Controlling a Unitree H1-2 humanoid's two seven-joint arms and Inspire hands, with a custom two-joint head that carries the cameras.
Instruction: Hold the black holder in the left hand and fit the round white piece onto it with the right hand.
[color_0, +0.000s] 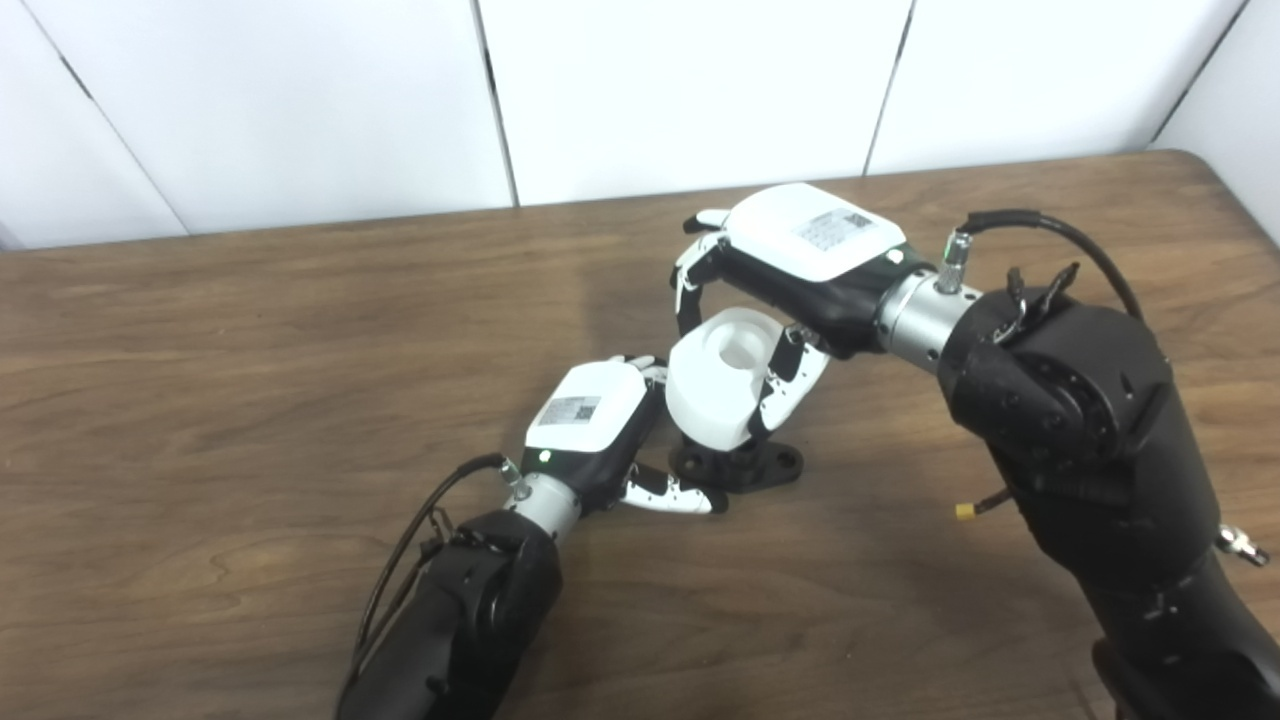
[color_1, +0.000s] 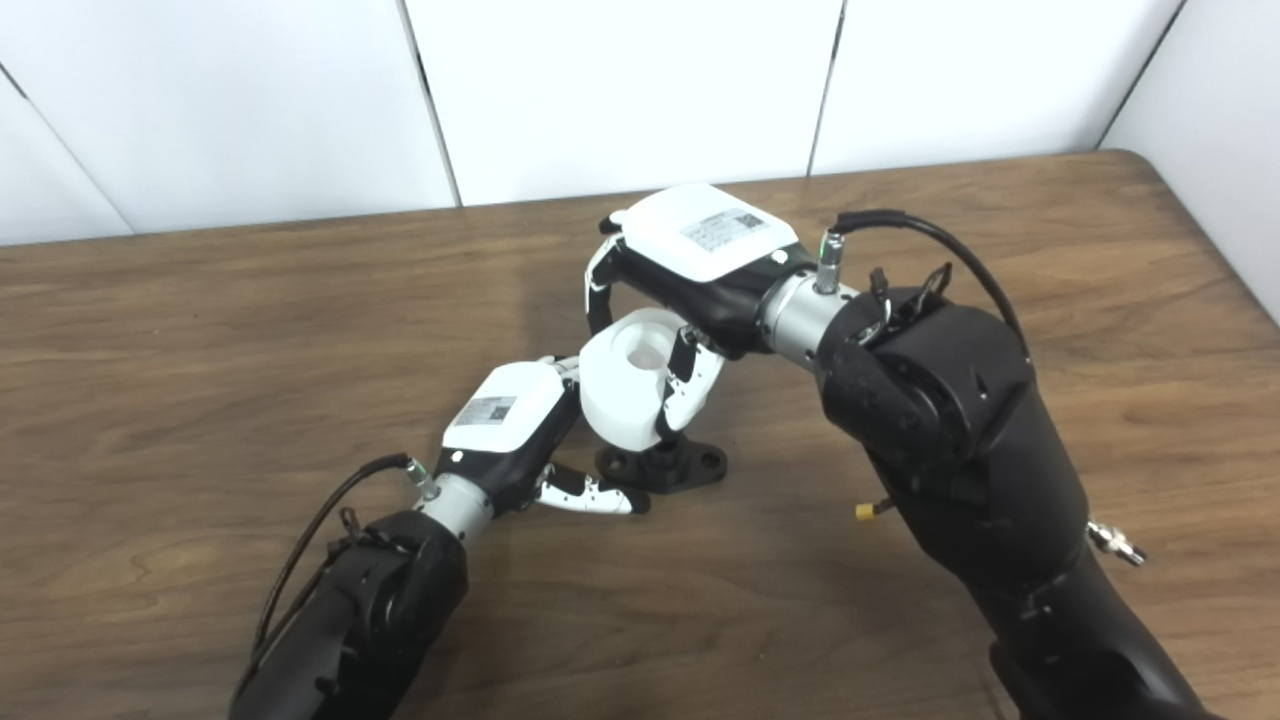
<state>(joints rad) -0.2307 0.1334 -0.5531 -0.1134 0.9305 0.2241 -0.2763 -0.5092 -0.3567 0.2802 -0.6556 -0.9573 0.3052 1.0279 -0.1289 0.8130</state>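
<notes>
While the broad brown wood-grain table (color_0: 250, 380) fills most of both views beneath a wall of plain white panels (color_0: 690, 90), the two black robot arms rise from the bottom edge and meet near its middle. The bulkier right arm (color_0: 1090, 440) bends in from the right, a black cable (color_0: 1050, 235) looping over its wrist, and its white-backed right hand (color_0: 780, 290) arches over the round white plastic piece (color_0: 722, 385), fingers curled down the far side and thumb down the near side, so that the hand is clamped on the piece. The slimmer left arm (color_0: 470, 610) comes up from the lower left, and its left hand (color_0: 610, 425) lies just beside the white piece on the left, its thumb (color_0: 675, 494) stretched out low along the table toward the base below; its fingers reach behind the piece and are hidden, so whether they grip anything cannot be told. The white piece, a thick drum with a round hollow in its upper face, is tilted and held in the air above the small black holder (color_0: 740, 465), whose flat base with holes at its ends rests on the table directly under it. How far the piece is above the holder is hidden from view.
</notes>
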